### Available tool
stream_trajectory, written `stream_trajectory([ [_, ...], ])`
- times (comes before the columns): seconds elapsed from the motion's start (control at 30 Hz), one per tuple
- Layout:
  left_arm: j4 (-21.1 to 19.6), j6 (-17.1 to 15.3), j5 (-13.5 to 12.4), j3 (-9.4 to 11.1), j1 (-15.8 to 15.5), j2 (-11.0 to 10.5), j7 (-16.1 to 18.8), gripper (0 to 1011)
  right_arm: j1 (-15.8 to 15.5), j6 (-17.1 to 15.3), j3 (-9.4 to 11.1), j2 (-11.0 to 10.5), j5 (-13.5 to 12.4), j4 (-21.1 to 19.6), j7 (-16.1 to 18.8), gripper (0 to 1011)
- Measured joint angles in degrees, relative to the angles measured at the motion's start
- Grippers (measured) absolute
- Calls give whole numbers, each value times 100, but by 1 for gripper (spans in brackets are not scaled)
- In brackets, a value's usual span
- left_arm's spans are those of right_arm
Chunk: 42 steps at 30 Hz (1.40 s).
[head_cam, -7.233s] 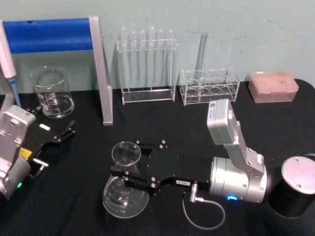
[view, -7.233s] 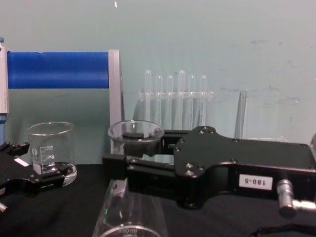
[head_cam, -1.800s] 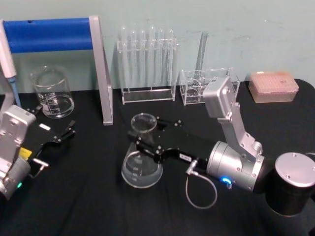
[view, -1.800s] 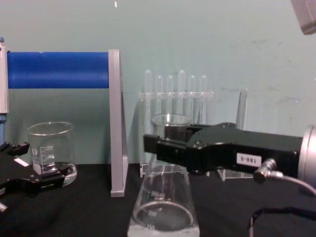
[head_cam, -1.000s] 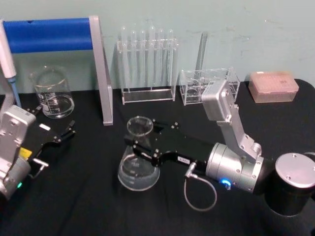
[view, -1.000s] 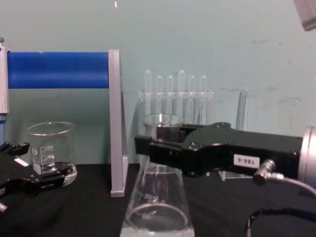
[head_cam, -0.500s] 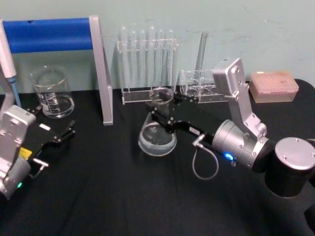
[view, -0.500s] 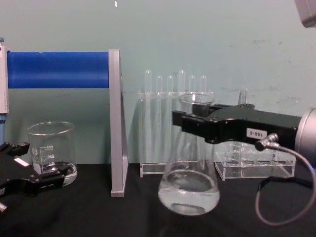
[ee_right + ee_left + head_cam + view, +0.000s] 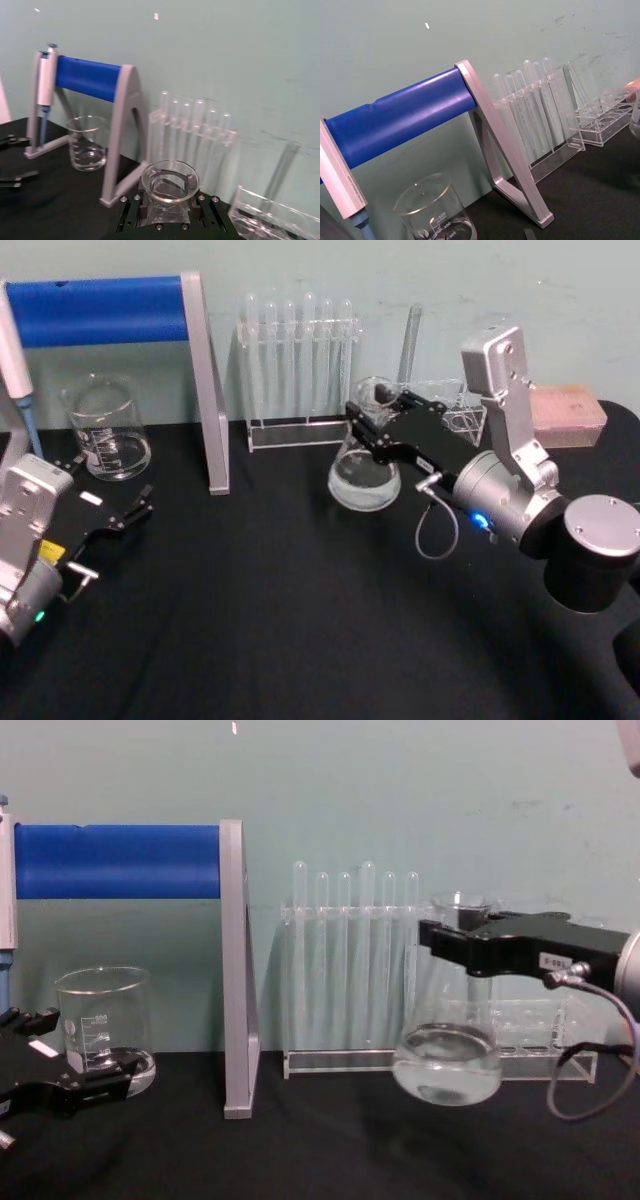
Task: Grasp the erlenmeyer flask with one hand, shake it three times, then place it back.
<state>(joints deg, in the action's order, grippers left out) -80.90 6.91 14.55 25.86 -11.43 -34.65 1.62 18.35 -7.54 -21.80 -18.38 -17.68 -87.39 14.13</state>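
Well to the robot's right of centre, the clear glass cone-shaped erlenmeyer flask (image 9: 365, 480) hangs just above the black worktop (image 9: 250, 620), slightly tilted, with clear liquid in its wide base. The black right claw (image 9: 370, 415) is clamped across its narrow neck, just under the flared rim; the right wrist view shows the jaws pressed on both sides of the glass. The flask sits in front of the clear rack of thin test tubes (image 9: 298, 370). The black left claw (image 9: 110, 490) rests low at the worktop's left side, jaws spread apart, near the straight-sided glass beaker (image 9: 108, 430).
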Motion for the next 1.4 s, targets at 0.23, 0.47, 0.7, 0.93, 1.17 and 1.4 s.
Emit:
stream_trajectory([
  [0.23,0,0,0,0,0,0,0,1001,34,-6,158,84,109,132,-119,456],
  [0.47,0,0,0,0,0,0,0,1001,34,-27,272,162,191,161,-129,456],
  [0.7,0,0,0,0,0,0,0,1001,-40,-49,297,206,215,50,44,456],
  [0.93,0,0,0,0,0,0,0,1001,-181,-81,216,163,161,-247,376,456],
  [1.17,0,0,0,0,0,0,0,1001,-326,-121,39,36,-29,-560,707,456],
  [1.4,0,0,0,0,0,0,0,1001,-415,-162,-144,-112,-201,-786,907,456],
])
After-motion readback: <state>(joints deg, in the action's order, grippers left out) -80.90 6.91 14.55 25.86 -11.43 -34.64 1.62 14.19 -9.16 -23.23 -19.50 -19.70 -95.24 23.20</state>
